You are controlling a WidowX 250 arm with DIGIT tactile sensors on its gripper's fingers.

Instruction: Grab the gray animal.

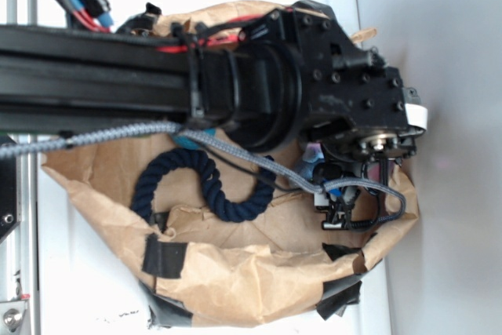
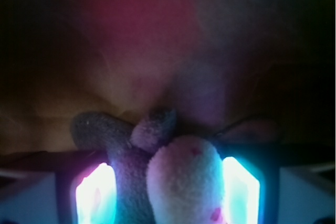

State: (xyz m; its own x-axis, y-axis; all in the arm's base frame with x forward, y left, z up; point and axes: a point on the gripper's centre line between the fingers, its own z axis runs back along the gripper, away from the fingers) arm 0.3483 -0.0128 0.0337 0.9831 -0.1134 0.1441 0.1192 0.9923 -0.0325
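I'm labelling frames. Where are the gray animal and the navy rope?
gray animal [image 2: 181,182]: wrist view, whitish muzzle between the glowing fingers.
navy rope [image 1: 210,186]: exterior view, middle of the coil.

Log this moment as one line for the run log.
phase: grasp | claw: shut on gray animal | site: inside brown paper bag | nearby: navy rope, untouched

Gray animal with whitish muzzle; dark navy rope; brown paper bag.

gray animal filling the gap between glowing fingers, navy rope well aside
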